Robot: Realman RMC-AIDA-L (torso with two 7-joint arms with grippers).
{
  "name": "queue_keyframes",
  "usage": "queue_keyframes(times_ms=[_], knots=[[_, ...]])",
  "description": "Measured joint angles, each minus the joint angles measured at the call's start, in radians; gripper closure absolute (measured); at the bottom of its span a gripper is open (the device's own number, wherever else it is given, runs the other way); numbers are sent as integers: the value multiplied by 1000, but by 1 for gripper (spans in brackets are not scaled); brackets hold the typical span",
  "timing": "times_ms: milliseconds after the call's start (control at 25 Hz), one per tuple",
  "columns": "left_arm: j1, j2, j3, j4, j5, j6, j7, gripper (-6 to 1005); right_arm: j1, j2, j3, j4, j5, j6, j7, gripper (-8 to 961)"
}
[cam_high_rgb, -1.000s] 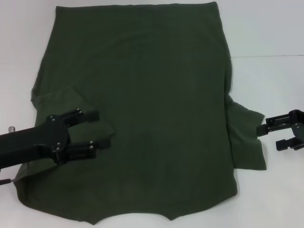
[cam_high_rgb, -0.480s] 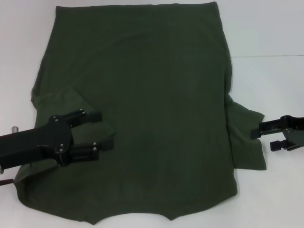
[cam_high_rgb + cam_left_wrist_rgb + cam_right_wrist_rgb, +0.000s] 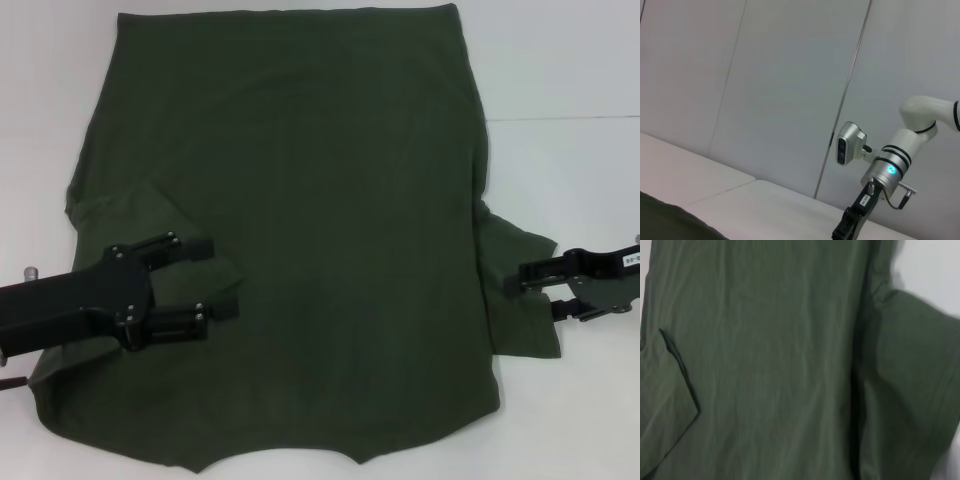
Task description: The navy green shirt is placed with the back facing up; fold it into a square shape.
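Shirt (image 3: 320,230) looks soft and light: left gripper (image 3: 205,280) spread over its folded-in sleeve, right gripper (image 3: 520,290) spread at the other sleeve's edge, the likely pinch point.

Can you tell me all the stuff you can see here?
shirt: one, dark green, spread flat on the table, left sleeve already folded in, right sleeve sticking out.
table: one, white, under the shirt.
wall: pale grey panels, behind the table.
left claw: one, black, open, over the folded left sleeve.
right claw: one, black, open, at the edge of the right sleeve.
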Motion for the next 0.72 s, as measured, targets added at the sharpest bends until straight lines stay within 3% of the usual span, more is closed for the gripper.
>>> queue_keyframes(times_ms=[400, 720], knots=[[0, 2, 0, 0, 0, -2, 4, 79, 4, 23, -6, 7, 3, 43, -15, 56], [-5, 2, 0, 0, 0, -3, 5, 79, 3, 25, 1, 5, 5, 43, -20, 56]])
